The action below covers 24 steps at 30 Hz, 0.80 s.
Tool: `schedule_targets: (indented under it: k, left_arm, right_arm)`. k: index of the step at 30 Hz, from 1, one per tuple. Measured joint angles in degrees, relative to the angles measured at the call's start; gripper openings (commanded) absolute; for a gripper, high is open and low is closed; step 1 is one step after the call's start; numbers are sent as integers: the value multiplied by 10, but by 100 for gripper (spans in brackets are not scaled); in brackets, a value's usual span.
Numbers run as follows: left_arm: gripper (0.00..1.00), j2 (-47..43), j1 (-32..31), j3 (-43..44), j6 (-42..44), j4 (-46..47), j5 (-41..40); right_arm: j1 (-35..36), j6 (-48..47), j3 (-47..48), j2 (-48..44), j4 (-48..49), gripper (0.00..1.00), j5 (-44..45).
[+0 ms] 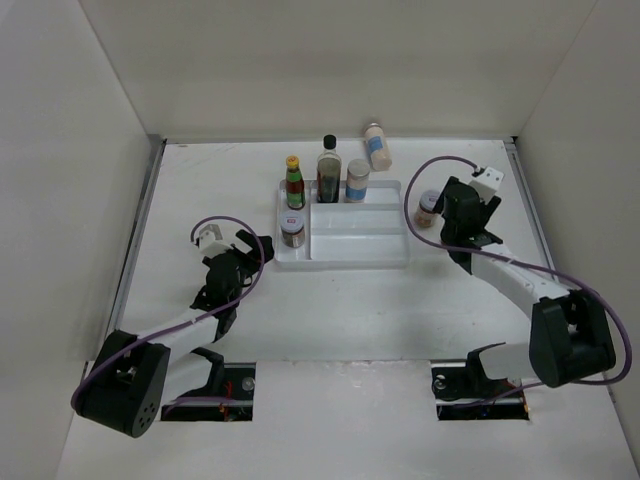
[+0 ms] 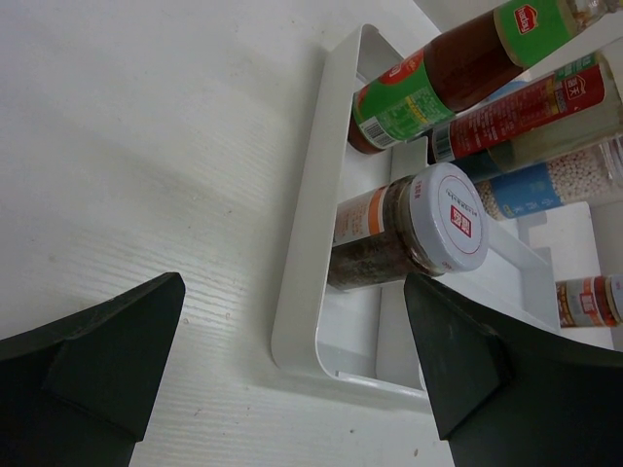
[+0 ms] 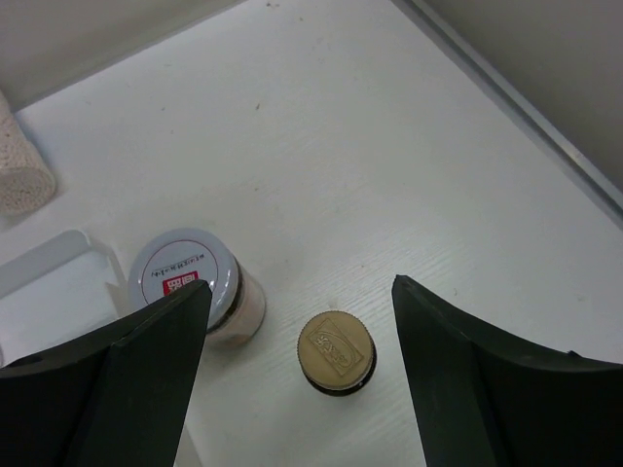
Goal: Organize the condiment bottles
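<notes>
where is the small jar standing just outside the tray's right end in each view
top external: jar just right of the white tray's right end.
left wrist: right edge, beyond the tray.
right wrist: lower left, white lid facing up, beside the tray's corner.
shared landmark: the white tray.

A white divided tray [image 1: 360, 235] sits near the middle of the white table [image 1: 350, 320]. Pale walls [image 1: 330, 60] enclose the table on three sides.

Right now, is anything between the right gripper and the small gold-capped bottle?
Nothing visible. The gold-capped bottle stands free below the open right gripper. The white-capped jar stands close beside it, apart, near one finger.
</notes>
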Motion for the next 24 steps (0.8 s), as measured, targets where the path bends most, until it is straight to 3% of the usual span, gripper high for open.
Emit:
schedule_targets:
  k: [10, 16, 20, 24]
  left_arm:
    - [100, 0, 1, 0, -1, 0, 0]
    - [100, 0, 1, 0, -1, 0, 1]
    - [100, 0, 2, 0, -1, 0, 2]
    - [100, 0, 4, 0, -1, 0, 3]
  right_arm:
    - [-24, 29, 0, 52, -7, 37, -32]
    - [-3, 19, -4, 16, -28, 30, -8]
    - [70, 5, 13, -24, -32, 30, -2]
    - [156, 2, 83, 14, -19, 30, -28]
